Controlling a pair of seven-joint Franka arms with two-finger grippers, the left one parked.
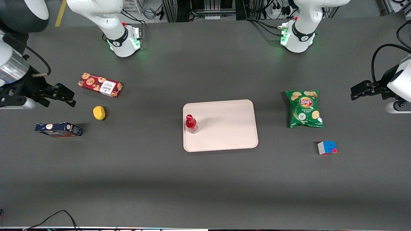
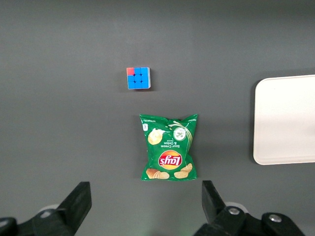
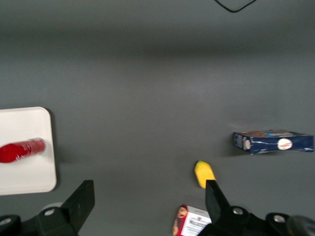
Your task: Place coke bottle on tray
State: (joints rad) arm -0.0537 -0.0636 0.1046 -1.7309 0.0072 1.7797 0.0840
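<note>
Standing upright on the tray (image 1: 224,128), near the tray edge that faces the working arm's end of the worktop (image 1: 205,186), the coke bottle (image 1: 191,124) seems already placed. The end effector (image 1: 65,96) hangs released and empty near that end of the worktop, well apart from the bottle, its fingers spread wide. I judge the bottle to be light, stiff and rather smooth, and tall for its narrow base, so it may tip easily. If it must be taken again, the labelled middle of the body is the safest place, not the cap.
</note>
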